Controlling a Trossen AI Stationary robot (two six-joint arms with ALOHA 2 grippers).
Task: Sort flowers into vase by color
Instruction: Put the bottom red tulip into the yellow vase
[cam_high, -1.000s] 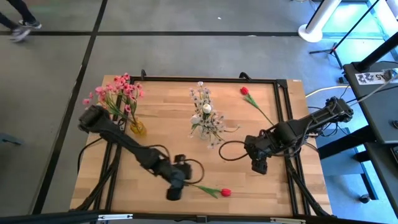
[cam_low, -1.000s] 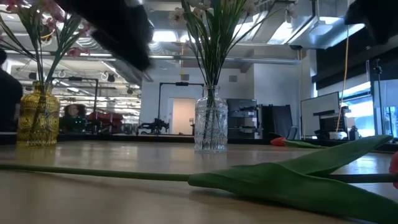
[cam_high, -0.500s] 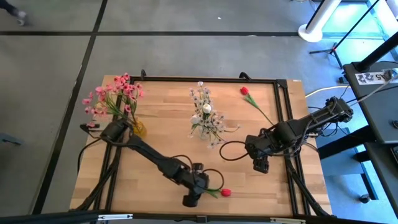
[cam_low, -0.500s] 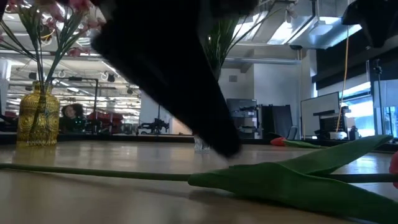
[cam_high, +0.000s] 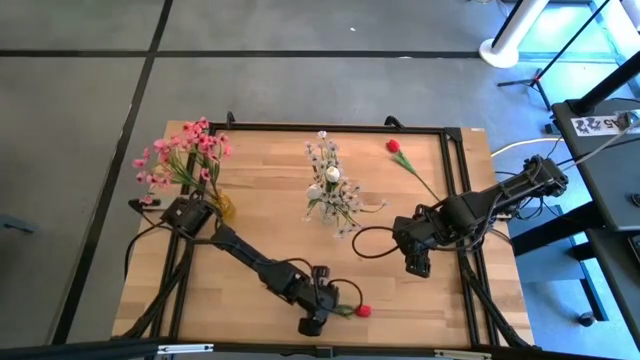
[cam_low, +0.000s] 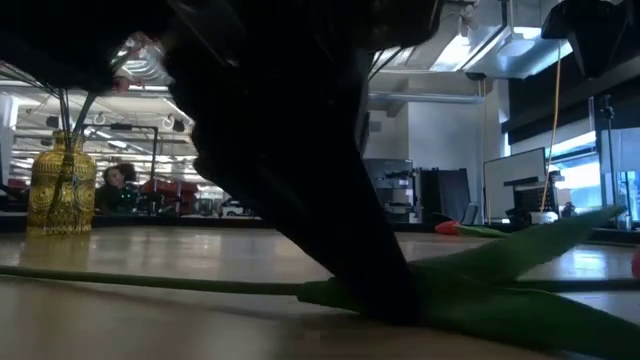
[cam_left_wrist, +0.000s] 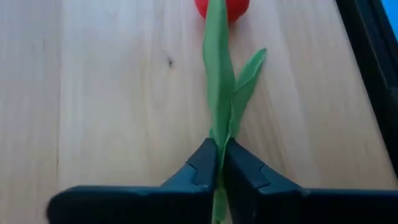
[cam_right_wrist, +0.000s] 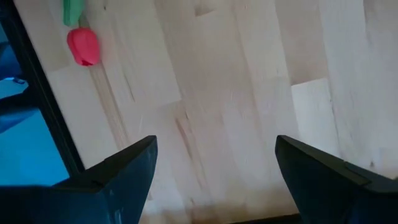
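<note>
A: On our wooden table (cam_high: 260, 225), pink sprays (cam_high: 182, 150) fill the yellow vase (cam_high: 222, 206); white sprigs (cam_high: 332, 185) are sorted too.

B: Two left. Our left gripper (cam_high: 318, 310) pinches the near red rosebud (cam_high: 364, 310); the far rosebud (cam_high: 394, 146) waits, right gripper (cam_high: 418, 260) spread, empty.

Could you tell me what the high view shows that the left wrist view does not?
Only the high view shows the yellow glass vase of pink blossoms, the clear glass vase of white sprigs, a second red rosebud and the waiting right gripper, open. Only the left wrist view shows the left gripper shut on the green stem. Both show the red rosebud stem on the wooden table.
</note>
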